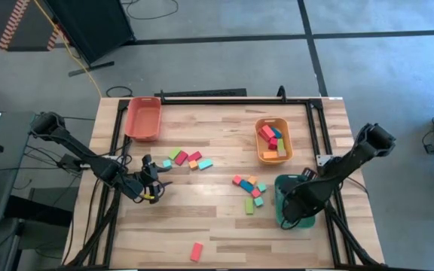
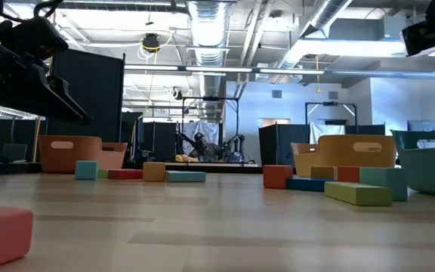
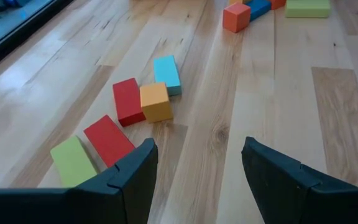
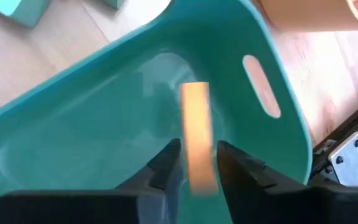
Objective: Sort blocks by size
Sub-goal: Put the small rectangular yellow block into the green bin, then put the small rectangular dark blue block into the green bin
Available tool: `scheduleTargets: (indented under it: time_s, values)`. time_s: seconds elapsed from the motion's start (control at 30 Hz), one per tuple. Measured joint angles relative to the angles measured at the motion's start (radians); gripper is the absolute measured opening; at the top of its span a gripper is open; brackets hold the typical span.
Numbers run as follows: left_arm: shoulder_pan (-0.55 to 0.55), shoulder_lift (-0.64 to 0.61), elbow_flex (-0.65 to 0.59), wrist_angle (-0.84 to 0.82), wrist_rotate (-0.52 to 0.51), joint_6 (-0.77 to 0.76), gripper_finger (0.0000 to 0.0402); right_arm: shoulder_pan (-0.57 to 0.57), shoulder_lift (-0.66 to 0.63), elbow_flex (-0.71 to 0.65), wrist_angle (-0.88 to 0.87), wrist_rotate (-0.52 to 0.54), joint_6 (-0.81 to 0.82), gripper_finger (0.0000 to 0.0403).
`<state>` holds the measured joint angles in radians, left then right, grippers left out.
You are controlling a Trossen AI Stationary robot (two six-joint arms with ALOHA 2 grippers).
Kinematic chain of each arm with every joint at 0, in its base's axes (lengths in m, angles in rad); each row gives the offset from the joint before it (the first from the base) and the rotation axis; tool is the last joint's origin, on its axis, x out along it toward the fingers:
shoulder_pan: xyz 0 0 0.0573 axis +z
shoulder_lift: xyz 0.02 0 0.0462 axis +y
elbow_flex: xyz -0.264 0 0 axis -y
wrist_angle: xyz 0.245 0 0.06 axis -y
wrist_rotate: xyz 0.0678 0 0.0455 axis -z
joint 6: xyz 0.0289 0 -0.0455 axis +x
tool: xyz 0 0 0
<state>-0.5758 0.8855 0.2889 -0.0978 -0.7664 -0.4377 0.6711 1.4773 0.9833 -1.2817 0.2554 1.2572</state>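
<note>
Small coloured blocks lie flat on the wooden table in two loose groups. The left group (image 1: 187, 159) holds green (image 3: 73, 160), red (image 3: 127, 99), orange (image 3: 155, 102) and teal (image 3: 167, 73) blocks. The other group (image 1: 249, 190) lies mid-right. One pink block (image 1: 197, 251) lies alone near the front edge. My left gripper (image 1: 153, 186) is open and empty just left of the left group, low over the table (image 3: 197, 168). My right gripper (image 1: 292, 205) is over the teal tray (image 1: 298, 184), opening to let go of an orange block (image 4: 196, 124). The long orange block is coming loose between my right gripper's opening fingers. The block runs on forward past the fingertips, along the fingers. It is clear above the teal tray's floor (image 4: 104, 143). The fingers point down into the tray.
A red-orange tray (image 1: 143, 118) stands at the far left. An orange tray (image 1: 272, 141) with several blocks stands at the far right, next to the teal tray. A black frame (image 1: 232, 98) runs round the table's far and side edges. Bare wood lies at the front middle.
</note>
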Motion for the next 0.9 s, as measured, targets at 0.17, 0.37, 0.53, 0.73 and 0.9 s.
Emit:
scheduleTargets:
  time_s: [0.17,0.37,0.53,0.73,0.9]
  values:
    - [0.000,0.000,0.000,0.000,0.000,0.003,0.0224,-0.020,-0.007,0.000,-0.022,0.001,-0.008,0.0160]
    - [0.000,0.000,0.000,-0.003,0.000,0.007,0.0224,-0.033,-0.006,0.000,-0.013,0.027,-0.020,0.0181]
    - [0.000,0.000,0.000,-0.003,0.000,0.011,0.0224,-0.062,-0.006,0.000,0.079,0.043,-0.076,0.0187]
    - [0.000,0.000,0.000,-0.003,0.000,0.011,0.0224,-0.131,-0.006,0.000,0.237,0.045,-0.206,0.0186]
    - [0.000,0.000,0.000,-0.002,0.000,0.010,0.0224,-0.189,-0.006,0.001,0.383,0.047,-0.311,0.0185]
